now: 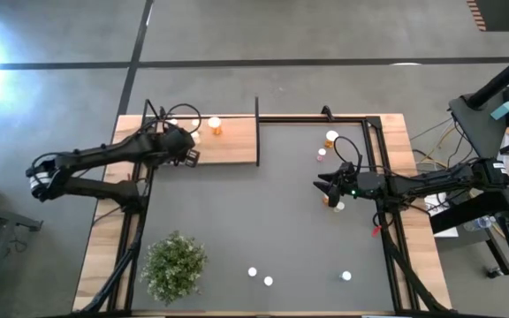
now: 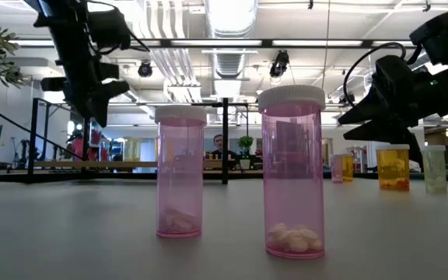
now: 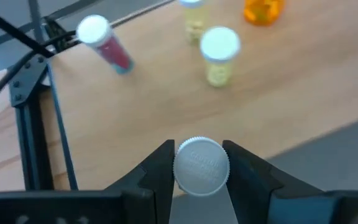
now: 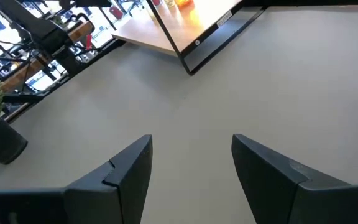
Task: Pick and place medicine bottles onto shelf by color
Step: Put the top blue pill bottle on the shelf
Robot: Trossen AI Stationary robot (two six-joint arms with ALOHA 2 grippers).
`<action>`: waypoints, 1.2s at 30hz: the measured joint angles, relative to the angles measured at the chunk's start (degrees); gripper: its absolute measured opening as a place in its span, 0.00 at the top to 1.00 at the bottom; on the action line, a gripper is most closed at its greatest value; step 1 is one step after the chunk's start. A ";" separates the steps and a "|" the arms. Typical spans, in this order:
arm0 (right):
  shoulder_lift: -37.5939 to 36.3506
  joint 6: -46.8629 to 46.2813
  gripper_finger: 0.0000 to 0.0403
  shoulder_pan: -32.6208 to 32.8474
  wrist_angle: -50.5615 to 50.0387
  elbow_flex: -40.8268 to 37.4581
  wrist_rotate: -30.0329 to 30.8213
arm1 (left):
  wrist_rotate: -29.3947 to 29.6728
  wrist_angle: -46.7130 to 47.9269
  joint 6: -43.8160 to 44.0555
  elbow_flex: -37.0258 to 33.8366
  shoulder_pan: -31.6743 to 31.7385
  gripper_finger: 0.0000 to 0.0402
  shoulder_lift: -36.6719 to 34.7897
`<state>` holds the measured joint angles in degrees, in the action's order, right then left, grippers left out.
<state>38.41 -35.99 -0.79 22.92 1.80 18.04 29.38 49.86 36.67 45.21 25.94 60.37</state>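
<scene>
The shelf [image 1: 228,146], a light-wood board with black rods, lies at the table's far left. Several medicine bottles stand on it: an orange one [image 1: 215,126], a pink-red one [image 3: 107,45] and two pale ones [image 3: 218,59]. My left gripper [image 3: 201,163] hovers over the shelf's near edge [image 1: 190,156], shut on a white-capped bottle whose body is hidden under its cap. My right gripper [image 1: 321,185] stands open at the table's right, nothing between its fingers [image 4: 129,168]. Two pink bottles [image 2: 180,175] [image 2: 292,171] stand on the table near its front edge. My left gripper pinches the bottle's round white cap [image 3: 186,167] between its two fingers [image 3: 163,165], one on each side of the rim. The fingers slant down from above. The bottle is lifted clear over the shelf's near edge, its body hidden below the cap.
More bottles stand near my right gripper: a white-capped one [image 1: 331,138], a pink one [image 1: 322,155], an orange one [image 1: 337,205]. A third white cap [image 1: 346,276] shows near the front edge. A green plant [image 1: 175,265] sits front left. A black upright rod [image 1: 257,132] bounds the shelf's right end.
</scene>
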 joint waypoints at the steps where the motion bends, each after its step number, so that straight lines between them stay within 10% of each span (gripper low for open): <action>1: 0.00 0.00 0.48 -0.01 0.02 0.00 0.01 | 0.41 -0.50 -0.02 -0.29 0.57 0.73 0.41; 12: 0.00 0.00 0.48 0.00 0.00 0.00 0.01 | 0.41 -5.97 -7.02 0.15 5.78 0.73 4.00; 36: 0.00 0.00 0.48 0.00 0.00 0.00 0.00 | -21.27 -6.47 -40.09 1.61 24.10 0.73 4.10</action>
<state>38.41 -35.99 -0.79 22.92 1.80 18.04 8.11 43.39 -3.43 46.82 50.04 64.47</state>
